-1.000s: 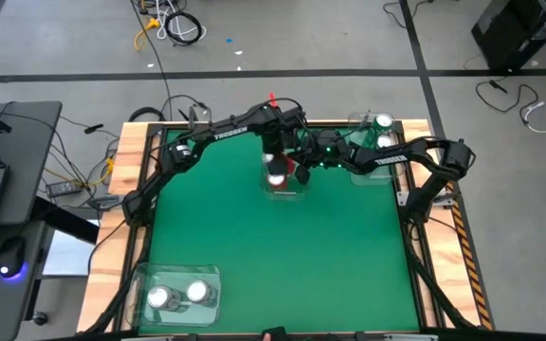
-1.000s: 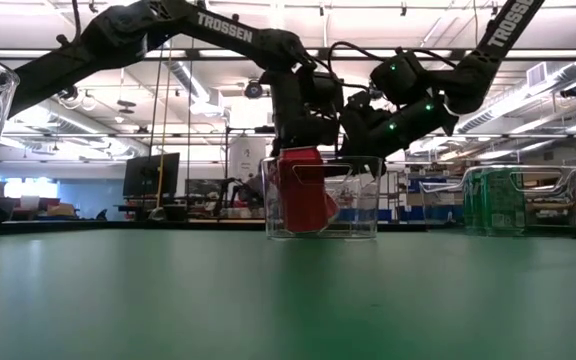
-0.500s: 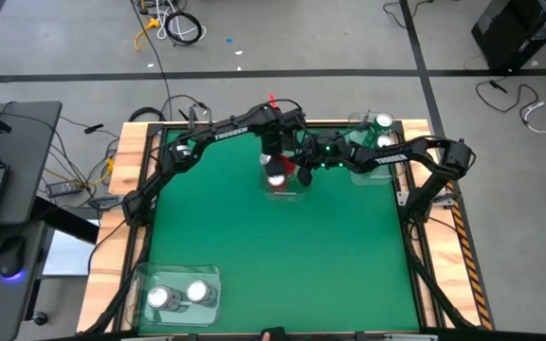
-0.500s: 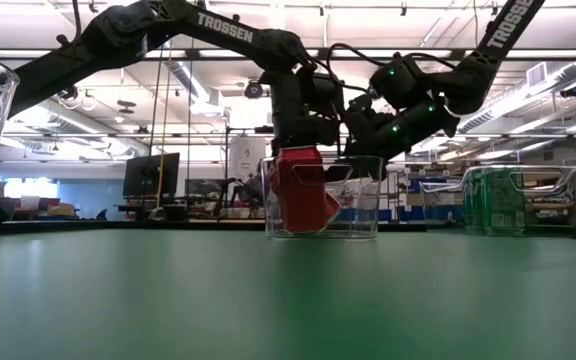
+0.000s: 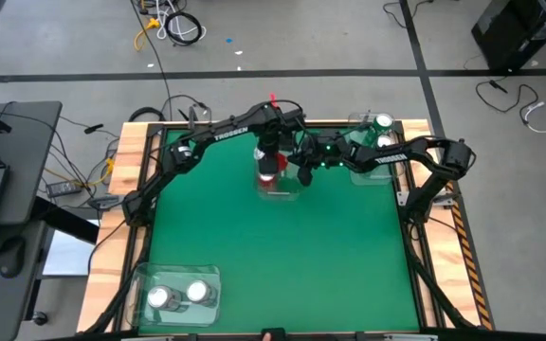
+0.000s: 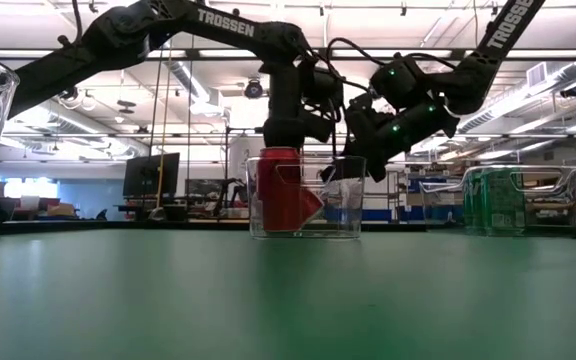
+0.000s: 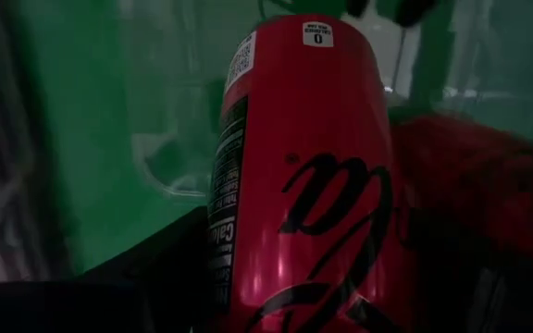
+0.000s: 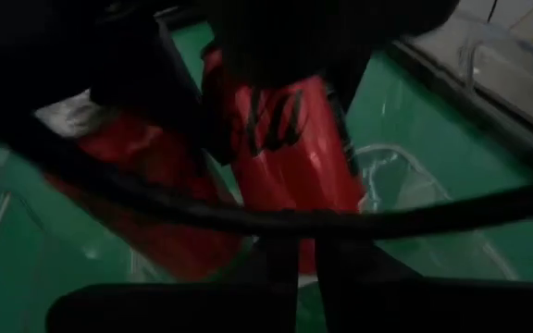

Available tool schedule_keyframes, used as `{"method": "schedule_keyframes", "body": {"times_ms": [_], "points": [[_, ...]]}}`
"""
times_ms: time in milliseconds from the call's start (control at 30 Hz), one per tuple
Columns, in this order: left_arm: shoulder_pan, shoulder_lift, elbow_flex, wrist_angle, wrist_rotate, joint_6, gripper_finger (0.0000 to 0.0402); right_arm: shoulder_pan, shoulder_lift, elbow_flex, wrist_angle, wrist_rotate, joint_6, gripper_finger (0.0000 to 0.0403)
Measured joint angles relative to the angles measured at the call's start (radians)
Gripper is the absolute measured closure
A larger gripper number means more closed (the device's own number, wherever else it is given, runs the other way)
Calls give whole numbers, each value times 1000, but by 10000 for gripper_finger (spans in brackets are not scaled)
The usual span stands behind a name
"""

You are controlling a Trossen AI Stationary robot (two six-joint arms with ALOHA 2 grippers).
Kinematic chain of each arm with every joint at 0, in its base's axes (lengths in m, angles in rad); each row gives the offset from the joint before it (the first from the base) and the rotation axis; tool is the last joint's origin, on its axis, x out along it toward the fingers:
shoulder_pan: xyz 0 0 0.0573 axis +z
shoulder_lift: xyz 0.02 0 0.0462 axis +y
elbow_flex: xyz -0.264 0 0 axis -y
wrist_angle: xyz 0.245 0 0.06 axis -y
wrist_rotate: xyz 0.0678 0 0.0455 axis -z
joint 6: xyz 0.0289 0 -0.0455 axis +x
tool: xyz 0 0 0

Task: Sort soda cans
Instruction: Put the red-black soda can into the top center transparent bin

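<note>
A red can [image 6: 280, 190] is standing in a clear bin [image 5: 279, 183] near the table's far edge. The left gripper [image 6: 286, 130] is squeezing its top, hiding the can from above. The wrist views are showing a second red can [image 7: 475, 190] beside it. The right gripper [image 5: 303, 175] is hanging just beside the bin; it is shut. The bin has slid left since before.

The table [image 5: 282, 256] has a green top framed by a pale wooden rim. Three clear plastic bins rest on it: one at the far middle [image 5: 280, 183] (it holds red cans), one at the far right corner [image 5: 370, 152] holding green cans, and one at the near left corner [image 5: 180, 292] with two silver-topped cans.
</note>
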State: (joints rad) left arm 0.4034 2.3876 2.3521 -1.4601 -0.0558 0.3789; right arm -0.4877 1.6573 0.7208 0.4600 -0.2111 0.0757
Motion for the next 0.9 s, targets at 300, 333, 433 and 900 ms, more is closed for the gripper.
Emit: {"method": "schedule_keyframes", "body": {"times_ms": [300,333,433,900], "points": [[-2,-9,3,-19,-15,6,99,0,45,0,100,-2,19,400],[-3,-9,3,-26,-17,8,99,0,63,1,109,-3,33,400],[-6,-10,3,-29,-16,10,99,1,117,4,176,-15,61,401],[-5,-12,1,-48,-23,13,98,-1,149,113,27,-72,62,403]]}}
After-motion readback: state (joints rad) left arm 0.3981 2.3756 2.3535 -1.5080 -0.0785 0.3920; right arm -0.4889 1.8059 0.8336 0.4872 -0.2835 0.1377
